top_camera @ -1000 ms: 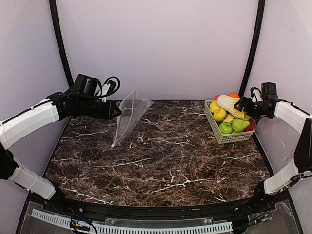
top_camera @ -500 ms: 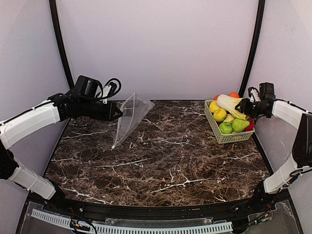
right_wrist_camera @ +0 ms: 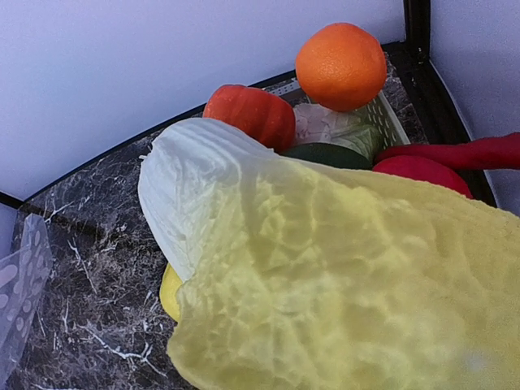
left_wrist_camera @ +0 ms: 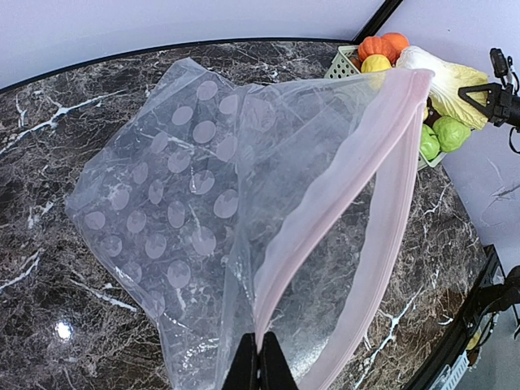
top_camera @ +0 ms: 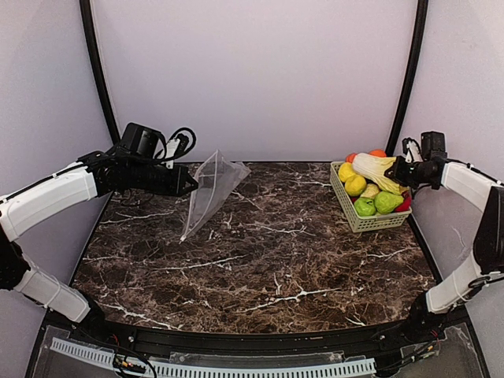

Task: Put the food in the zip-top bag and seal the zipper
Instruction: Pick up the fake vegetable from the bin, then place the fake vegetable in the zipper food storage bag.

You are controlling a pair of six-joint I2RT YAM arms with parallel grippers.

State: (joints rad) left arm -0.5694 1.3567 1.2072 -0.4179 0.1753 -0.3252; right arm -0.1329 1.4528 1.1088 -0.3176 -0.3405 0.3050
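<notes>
My left gripper point(top_camera: 191, 183) is shut on the pink zipper point(left_wrist_camera: 341, 179) of the clear dotted zip-top bag point(top_camera: 209, 193) and holds it above the table at the back left. The bag's mouth gapes toward the front of the table, and its lower corner hangs near the marble. The food lies heaped in a pale green mesh basket point(top_camera: 364, 223) at the back right. My right gripper point(top_camera: 396, 170) is shut on the leafy end of the yellow-white cabbage point(top_camera: 372, 168), which lies on top of the pile. That cabbage point(right_wrist_camera: 325, 268) fills the right wrist view and hides the fingers.
In the basket lie a yellow lemon point(top_camera: 355, 186), a green pear point(top_camera: 386, 202), another green fruit point(top_camera: 365, 207), an orange fruit point(right_wrist_camera: 341, 65), an orange-red tomato point(right_wrist_camera: 252, 114) and a red piece point(right_wrist_camera: 418, 169). Black frame posts stand at both back corners.
My right gripper has closed on the cabbage's leafy end. The left gripper has kept hold of the bag with hardly any movement.
</notes>
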